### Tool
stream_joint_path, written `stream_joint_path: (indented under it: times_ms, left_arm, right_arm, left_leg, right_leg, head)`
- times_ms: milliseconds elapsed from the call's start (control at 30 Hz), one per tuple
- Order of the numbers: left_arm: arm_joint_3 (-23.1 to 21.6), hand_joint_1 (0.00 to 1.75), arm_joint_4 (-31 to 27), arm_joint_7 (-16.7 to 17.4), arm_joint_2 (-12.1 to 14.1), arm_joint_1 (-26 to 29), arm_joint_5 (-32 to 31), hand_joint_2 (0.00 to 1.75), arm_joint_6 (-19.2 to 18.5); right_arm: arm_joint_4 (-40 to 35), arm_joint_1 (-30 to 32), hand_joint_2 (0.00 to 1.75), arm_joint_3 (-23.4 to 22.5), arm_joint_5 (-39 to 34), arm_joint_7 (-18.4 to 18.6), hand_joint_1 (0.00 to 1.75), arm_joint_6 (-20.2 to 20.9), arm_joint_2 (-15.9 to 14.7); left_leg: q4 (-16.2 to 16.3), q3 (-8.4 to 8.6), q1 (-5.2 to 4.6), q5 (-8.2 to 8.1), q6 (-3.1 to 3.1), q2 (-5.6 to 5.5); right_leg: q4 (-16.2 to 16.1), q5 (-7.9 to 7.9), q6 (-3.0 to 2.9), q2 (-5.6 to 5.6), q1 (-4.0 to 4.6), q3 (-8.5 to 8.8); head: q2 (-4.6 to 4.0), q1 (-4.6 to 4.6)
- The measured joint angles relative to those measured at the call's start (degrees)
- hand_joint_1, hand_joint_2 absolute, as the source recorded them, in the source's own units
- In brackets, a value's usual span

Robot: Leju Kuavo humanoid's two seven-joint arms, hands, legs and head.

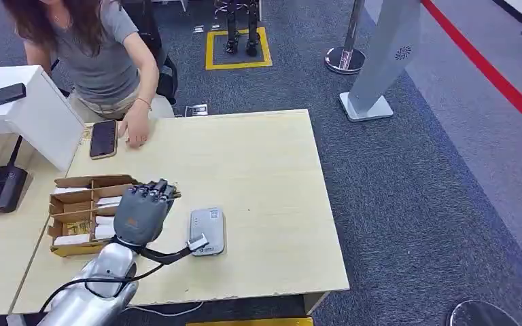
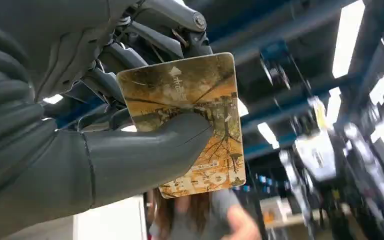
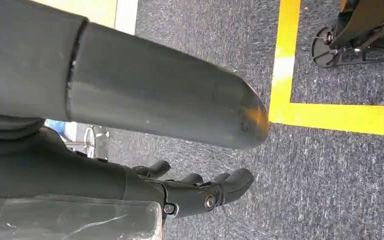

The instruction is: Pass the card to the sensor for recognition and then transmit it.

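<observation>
The silver left arm reached in over the near edge of the pale wooden desk (image 1: pixel 265 156), its dark grey left hand (image 1: pixel 143 212) raised palm-down between the brown cardboard divider box (image 1: pixel 85 214) and the small grey rectangular card sensor (image 1: pixel 208 231). In the left wrist view that hand pinched a yellow-brown printed plastic card (image 2: pixel 185 125) — the thick grey thumb pressed across the card's face, the darker fingers (image 2: pixel 130 60) behind it. From the head view the card itself could not be made out under the hand.

The sensor lay flat near the desk's near edge, just beside the hand, with a dark cable running from the wrist toward it. The divider box sat toward the desk's left edge, with white and yellowish cards in its compartments.

At the far left corner of the desk a black smartphone (image 1: pixel 103 138) lay face up, and a person in a grey top rested a hand (image 1: pixel 136 133) on the desk just beside it.

The right hand (image 3: pixel 200 192) hung over grey carpet marked with yellow tape — its fingers loosely curled, holding nothing.
</observation>
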Motion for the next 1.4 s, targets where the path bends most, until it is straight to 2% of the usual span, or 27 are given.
stream_joint_path:
  times_ms: [67,133,200,267,333,467,600,700,900,1133,1167,1200,1400]
  left_arm:
    - [3.54,1.75,-2.16,-4.60,-0.13,0.40,10.62,1.75,-0.09]
    - [8.46,1.75,-2.79,-11.00,-0.59,0.24,26.18,1.75,-2.04]
    - [14.36,1.75,-2.68,-15.50,-1.46,-0.16,41.54,1.75,-6.67]
    - [20.88,1.75,-1.13,-18.95,-2.10,-1.28,55.67,1.75,-12.91]
    - [26.97,1.75,1.92,-20.93,-2.41,-2.90,65.37,1.75,-18.16]
    - [34.28,1.75,10.44,-22.07,-1.77,-6.72,69.01,1.75,-21.36]
    - [37.68,1.75,17.98,-22.86,-0.70,-9.91,69.02,1.75,-20.96]
    - [39.07,1.75,21.44,-23.29,-0.11,-11.29,68.78,1.75,-20.66]
    - [39.99,1.75,24.96,-23.40,0.44,-13.28,68.10,1.75,-20.40]
    - [40.27,1.75,26.10,-23.60,0.59,-13.76,68.03,1.75,-20.33]
    - [40.27,0.35,26.10,-23.60,0.59,-13.76,68.12,1.75,-20.33]
    - [40.27,0.00,26.10,-23.58,0.57,-13.76,68.21,1.75,-20.33]
    - [40.73,0.00,26.10,-23.10,0.57,-13.39,68.88,1.75,-20.35]
  right_arm:
    - [0.02,0.02,0.00,0.09,-0.09,0.00,0.00,0.00,0.04]
    - [0.02,0.14,0.00,0.09,-0.66,-0.11,0.00,0.02,0.07]
    - [0.02,0.23,0.00,0.09,-0.98,-0.26,0.00,0.02,0.07]
    - [0.02,0.23,0.00,0.09,-0.98,-0.33,0.00,0.00,0.07]
    - [0.02,0.20,0.00,0.11,-0.96,-0.13,0.00,-0.04,0.07]
    - [0.02,0.09,0.00,0.15,-0.94,0.55,0.00,0.02,0.09]
    - [0.02,-0.10,0.00,0.24,-0.90,0.70,0.00,0.09,0.09]
    - [0.02,-0.13,0.00,0.28,-0.90,0.83,0.00,0.09,0.22]
    - [0.02,-0.17,0.00,0.35,-0.90,1.09,0.00,0.07,0.42]
    - [0.35,-0.14,0.00,0.42,-0.74,1.22,0.00,0.11,0.52]
    - [0.37,-0.14,0.00,0.44,-0.74,1.20,0.00,0.20,0.52]
    - [0.39,-0.13,0.00,0.44,-0.74,1.22,0.00,0.22,0.55]
    - [0.39,-0.15,0.00,0.52,-0.74,1.22,0.00,0.26,0.55]
  left_leg:
    - [0.00,0.01,-0.01,0.00,0.00,0.05]
    - [0.00,0.03,-0.01,0.00,0.00,0.07]
    - [0.00,0.04,-0.01,0.00,0.00,0.06]
    - [0.00,0.04,0.02,0.06,-0.03,0.07]
    - [0.00,0.04,0.03,0.08,-0.06,0.07]
    - [0.00,0.03,0.04,0.11,-0.10,0.02]
    - [0.00,0.01,0.03,0.10,-0.10,0.05]
    - [0.00,0.00,0.02,0.10,-0.09,0.02]
    - [0.00,0.00,0.01,0.10,-0.09,0.03]
    - [0.00,0.00,0.02,0.10,-0.09,0.03]
    - [0.00,0.00,0.02,0.10,-0.09,0.05]
    - [0.00,0.00,0.02,0.10,-0.10,0.05]
    - [0.00,-0.01,0.02,0.10,-0.09,0.03]
  right_leg:
    - [0.00,0.00,0.00,0.03,0.00,0.00]
    - [-0.01,0.01,0.01,0.05,-0.01,0.00]
    - [-0.01,0.01,0.01,0.05,-0.01,0.00]
    - [0.00,0.02,0.00,0.06,0.01,-0.01]
    - [0.01,0.04,-0.03,0.07,0.02,-0.01]
    - [0.03,0.05,-0.05,0.04,0.02,-0.03]
    - [0.03,0.05,-0.05,0.06,0.02,-0.03]
    - [0.02,0.04,-0.04,0.04,0.02,-0.03]
    - [0.01,0.05,-0.04,0.04,0.01,-0.02]
    - [0.02,0.05,-0.04,0.04,0.01,-0.03]
    - [0.02,0.05,-0.04,0.05,0.01,-0.03]
    - [0.02,0.05,-0.04,0.05,0.01,-0.03]
    - [0.02,0.05,-0.04,0.04,0.01,-0.03]
  head:
    - [0.00,0.00]
    - [0.00,0.00]
    - [0.00,-0.02]
    - [0.00,0.00]
    - [0.00,0.00]
    - [0.00,0.00]
    - [0.00,0.00]
    - [0.00,0.02]
    - [0.00,0.00]
    - [0.00,0.00]
    - [0.00,0.00]
    - [0.00,0.00]
    - [0.00,0.00]
